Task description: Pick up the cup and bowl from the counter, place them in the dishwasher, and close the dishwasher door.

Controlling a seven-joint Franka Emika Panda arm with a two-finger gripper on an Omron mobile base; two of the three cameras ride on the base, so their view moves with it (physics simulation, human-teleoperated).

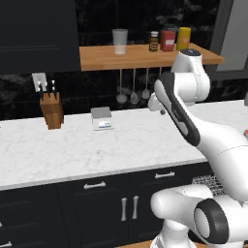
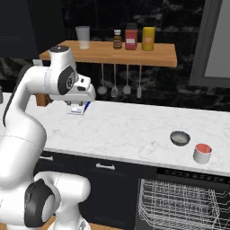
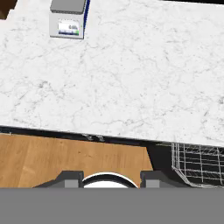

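Observation:
The small white cup (image 2: 202,153) with a red inside stands near the front edge of the white marble counter (image 2: 134,128), at its right end. Just left of it and a little farther back sits a small dark grey bowl (image 2: 180,138). Below them the dishwasher's wire rack (image 2: 179,202) is pulled out. My gripper (image 2: 80,102) hangs above the counter's left part, far left of the cup and bowl. In the hand view the gripper (image 3: 111,180) is open, its fingertips (image 3: 72,179) apart with nothing between them, above the counter (image 3: 131,78) and the rack's corner (image 3: 199,164).
A small kitchen scale (image 1: 101,118) and a wooden knife block (image 1: 52,112) stand at the back of the counter. A wooden shelf (image 2: 112,53) above carries a clear glass (image 2: 82,37) and several jars; utensils (image 2: 114,85) hang under it. Dark cabinets with silver handles (image 1: 94,185) run below.

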